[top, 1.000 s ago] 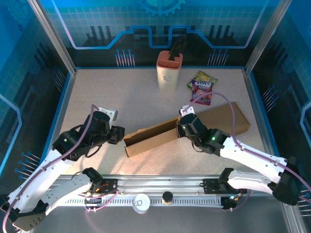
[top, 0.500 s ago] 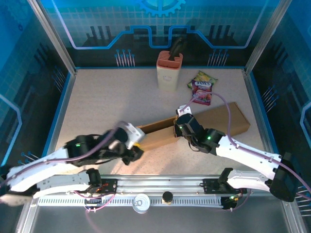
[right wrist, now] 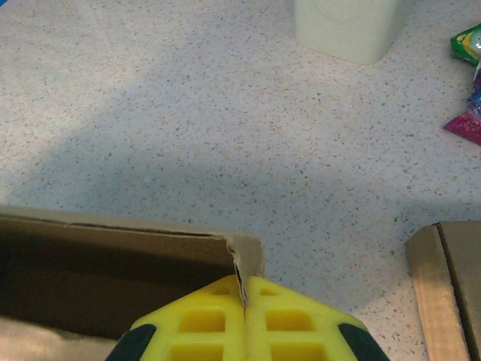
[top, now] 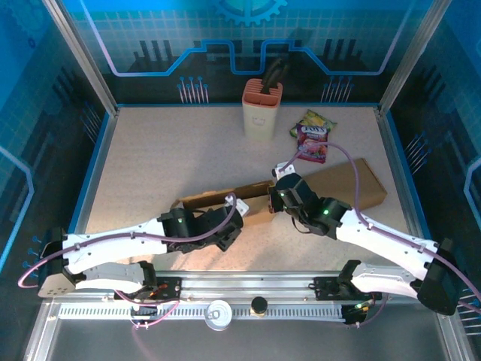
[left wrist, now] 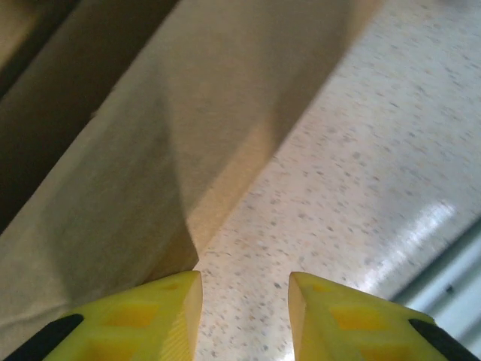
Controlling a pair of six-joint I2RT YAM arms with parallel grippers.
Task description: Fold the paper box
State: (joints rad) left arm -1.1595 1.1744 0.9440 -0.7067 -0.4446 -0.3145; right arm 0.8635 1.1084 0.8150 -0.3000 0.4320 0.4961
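Note:
The paper box (top: 338,184) is a long brown cardboard piece lying slantwise across the middle of the table, standing up as an open trough, with a separate brown box to its right. My right gripper (top: 275,197) is shut on the trough's end wall, and the right wrist view shows its yellow fingers (right wrist: 246,301) pinching the torn corner of that cardboard wall (right wrist: 113,226). My left gripper (top: 233,224) hovers at the box's near side. In the left wrist view its gripper (left wrist: 244,301) is open over bare table, with the cardboard side (left wrist: 113,150) just to its left.
A cream holder (top: 262,109) with a dark tool in it stands at the back centre, with snack packets (top: 313,135) to its right. A metal rail (top: 248,286) runs along the near edge. Blue walls close in the table on three sides.
My left arm has swung right from beyond the box's left end to its near side. The box's left end has shifted away from me. The right gripper has kept its hold.

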